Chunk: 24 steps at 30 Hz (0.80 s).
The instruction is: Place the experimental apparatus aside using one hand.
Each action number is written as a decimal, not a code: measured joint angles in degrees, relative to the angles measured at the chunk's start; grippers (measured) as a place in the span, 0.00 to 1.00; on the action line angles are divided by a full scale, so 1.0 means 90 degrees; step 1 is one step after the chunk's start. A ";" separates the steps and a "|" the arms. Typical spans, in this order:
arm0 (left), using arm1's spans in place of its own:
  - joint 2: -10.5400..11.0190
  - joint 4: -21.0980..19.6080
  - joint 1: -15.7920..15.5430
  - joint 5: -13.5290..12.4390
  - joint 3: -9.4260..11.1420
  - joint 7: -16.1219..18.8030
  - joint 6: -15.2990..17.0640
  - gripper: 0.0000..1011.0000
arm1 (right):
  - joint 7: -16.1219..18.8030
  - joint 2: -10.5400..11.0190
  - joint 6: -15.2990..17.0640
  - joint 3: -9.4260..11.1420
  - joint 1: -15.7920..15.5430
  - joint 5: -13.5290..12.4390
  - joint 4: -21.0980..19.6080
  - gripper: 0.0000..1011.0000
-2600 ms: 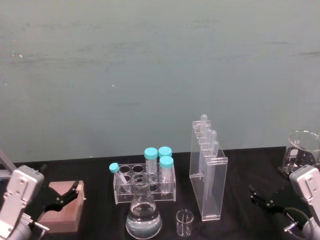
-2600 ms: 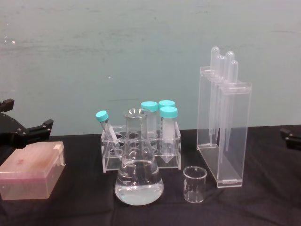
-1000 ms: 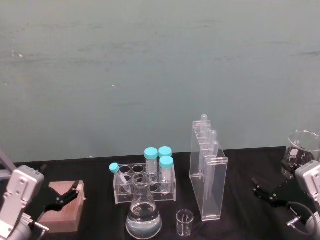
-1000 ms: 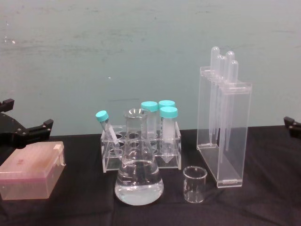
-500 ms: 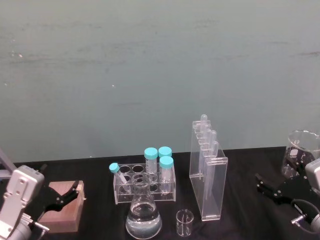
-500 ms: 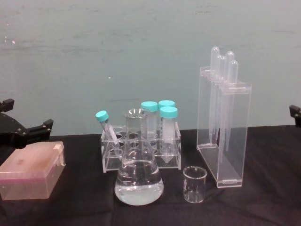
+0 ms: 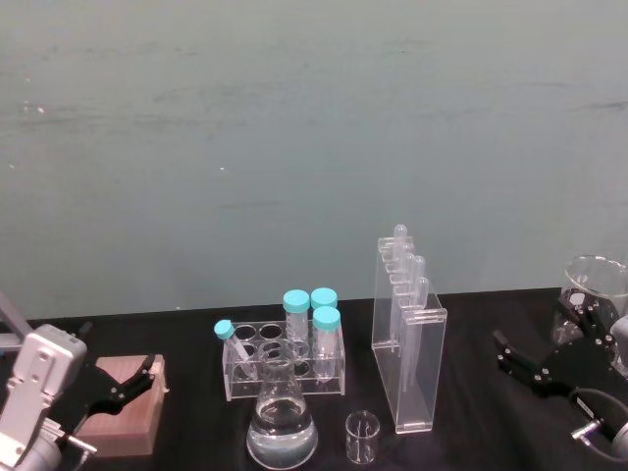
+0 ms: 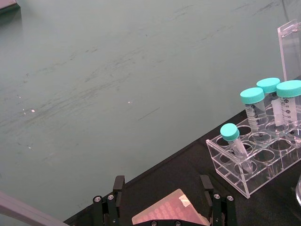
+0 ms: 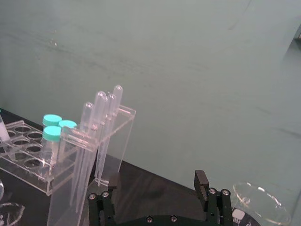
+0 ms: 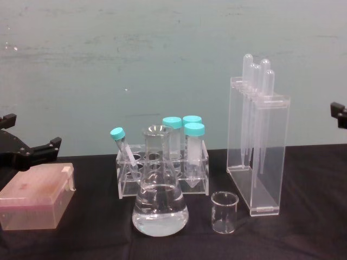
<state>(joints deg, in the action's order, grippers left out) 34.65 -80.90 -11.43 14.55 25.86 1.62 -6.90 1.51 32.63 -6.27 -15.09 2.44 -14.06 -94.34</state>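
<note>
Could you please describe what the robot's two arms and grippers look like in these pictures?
The left gripper and the right gripper each have two flat black fingers dotted with small silver screw heads. The left wrist housing is a boxy silver-grey block with rounded corners. A thin dark cable with a small metal fitting loops beside the right wrist.

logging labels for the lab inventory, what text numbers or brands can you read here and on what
Nothing can be quoted.
On the teal-capped tubes in the clear rack: dark scale marks and tiny figures, too blurred to read.
On the large beaker: a white patch, nothing legible.
On the conical flask, small beaker, pipette stand and pink box: no lettering visible.
</note>
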 joint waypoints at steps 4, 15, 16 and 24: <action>0.0000 0.0000 0.0000 0.0000 0.0000 0.0000 0.0000 0.99 | 0.0033 -0.0034 -0.0105 0.0077 -0.0087 0.0054 -0.0110 0.99; 0.0000 0.0000 0.0000 0.0000 0.0000 0.0000 0.0000 0.99 | 0.0388 -0.0207 -0.0491 0.0178 -0.0142 0.0056 -0.0223 0.99; 0.0000 0.0000 0.0000 0.0000 0.0000 0.0000 0.0000 0.99 | 0.0426 -0.0219 -0.0508 0.0175 -0.0132 0.0047 -0.0223 0.99; 0.0000 0.0000 0.0000 0.0000 0.0000 0.0000 0.0000 0.99 | 0.0853 -0.0388 -0.0630 0.0088 0.0044 -0.0003 -0.0188 0.99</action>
<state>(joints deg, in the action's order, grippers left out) 34.65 -80.90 -11.43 14.55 25.86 1.62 -6.91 9.18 29.14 -11.94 -14.29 2.83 -14.09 -96.03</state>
